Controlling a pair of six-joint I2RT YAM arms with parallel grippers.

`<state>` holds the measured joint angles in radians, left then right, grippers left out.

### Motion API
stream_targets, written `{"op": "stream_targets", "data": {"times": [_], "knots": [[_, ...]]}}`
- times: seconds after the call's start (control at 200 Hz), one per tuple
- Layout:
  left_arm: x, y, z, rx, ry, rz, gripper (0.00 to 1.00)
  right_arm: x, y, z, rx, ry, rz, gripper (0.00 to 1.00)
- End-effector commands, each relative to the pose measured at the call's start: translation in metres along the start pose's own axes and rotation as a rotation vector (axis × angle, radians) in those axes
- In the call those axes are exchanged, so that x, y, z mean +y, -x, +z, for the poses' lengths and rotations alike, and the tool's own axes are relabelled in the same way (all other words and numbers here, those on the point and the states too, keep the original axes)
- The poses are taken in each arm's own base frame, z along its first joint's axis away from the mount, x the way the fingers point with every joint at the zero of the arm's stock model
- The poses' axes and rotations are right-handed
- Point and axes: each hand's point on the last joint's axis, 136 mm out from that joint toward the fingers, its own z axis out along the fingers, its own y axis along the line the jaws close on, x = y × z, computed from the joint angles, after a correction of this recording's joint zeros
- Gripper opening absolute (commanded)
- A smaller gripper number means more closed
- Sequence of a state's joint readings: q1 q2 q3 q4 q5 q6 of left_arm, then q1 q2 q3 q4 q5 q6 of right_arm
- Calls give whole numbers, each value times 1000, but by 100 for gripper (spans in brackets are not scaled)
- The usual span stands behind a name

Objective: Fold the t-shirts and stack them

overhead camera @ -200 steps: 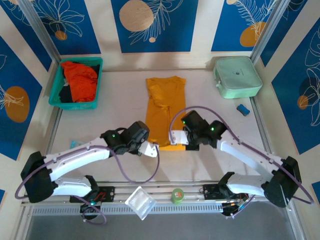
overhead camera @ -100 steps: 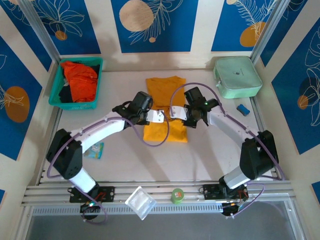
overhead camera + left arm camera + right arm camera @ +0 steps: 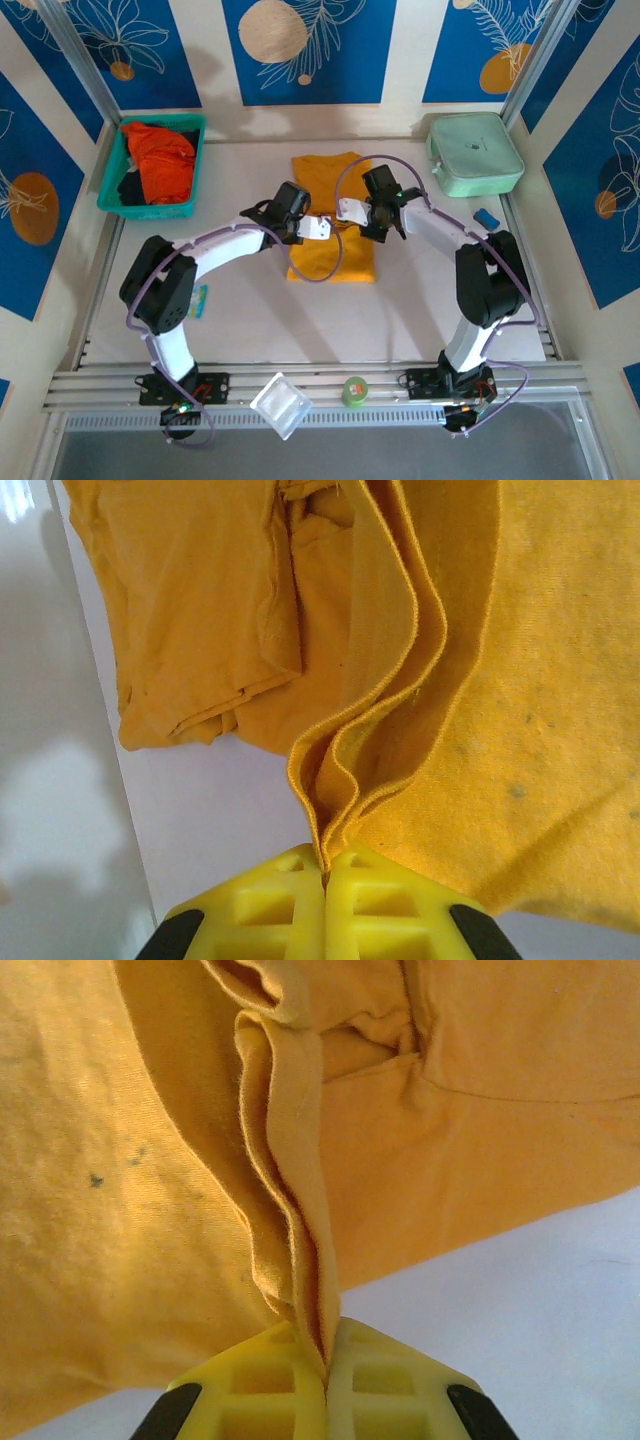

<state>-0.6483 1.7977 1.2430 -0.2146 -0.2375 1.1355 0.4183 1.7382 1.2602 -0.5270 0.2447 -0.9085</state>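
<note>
I have the mustard-yellow t-shirt (image 3: 352, 262) lying mid-table, lengthwise away from me, its near end lifted and doubled over. The left gripper (image 3: 322, 226) is clenched on a bunched edge of several cloth layers, and the right gripper (image 3: 347, 211) is pinched tight on the matching edge just beside it. The red-orange t-shirt (image 3: 160, 160) sits in the teal basket (image 3: 112, 195) at the far left. To fold well, I judge I should carry both wrists toward the collar at one pace and one height, so the crease runs square. Then I lower the edge flat before letting go, or the layers could slip and skew.
</note>
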Motion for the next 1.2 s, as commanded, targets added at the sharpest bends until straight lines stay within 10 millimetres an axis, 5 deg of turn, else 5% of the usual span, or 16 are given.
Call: {"op": "stream_targets", "data": {"times": [0.0, 0.265, 0.345, 0.45, 0.585, 0.84, 0.936, 1.021, 1.126, 1.196], "knots": [[6, -2, 11, -9, 18, 3, 0, -12, 5, 3, -7, -30, 44, 0], [-2, -14, 25, 22, 9, -12, 0, -14, 0, 32, 44, -30, 104, 0], [0, -19, 31, 36, 27, -31, 23, -24, -3, 38, 73, -53, 187, 8], [10, -25, 38, 61, 67, -94, 42, -38, 1, 41, 68, -85, 310, 22], [38, -36, 38, 107, 187, -184, 52, -55, 10, 38, 14, -142, 381, 35], [78, -46, 4, 86, 375, -266, 67, -78, 21, 0, -87, -208, 397, 38], [78, -36, -23, -28, 396, -263, 72, -66, 24, -19, -157, -216, 280, 38], [67, -23, -52, -173, 380, -214, 80, -36, 23, -31, -213, -170, 96, 40], [26, -3, -87, -348, 304, -47, 85, 22, 11, -47, -254, -47, -146, 42], [-3, 3, -104, -405, 228, 57, 86, 40, 1, -55, -245, -10, -201, 44]]}}
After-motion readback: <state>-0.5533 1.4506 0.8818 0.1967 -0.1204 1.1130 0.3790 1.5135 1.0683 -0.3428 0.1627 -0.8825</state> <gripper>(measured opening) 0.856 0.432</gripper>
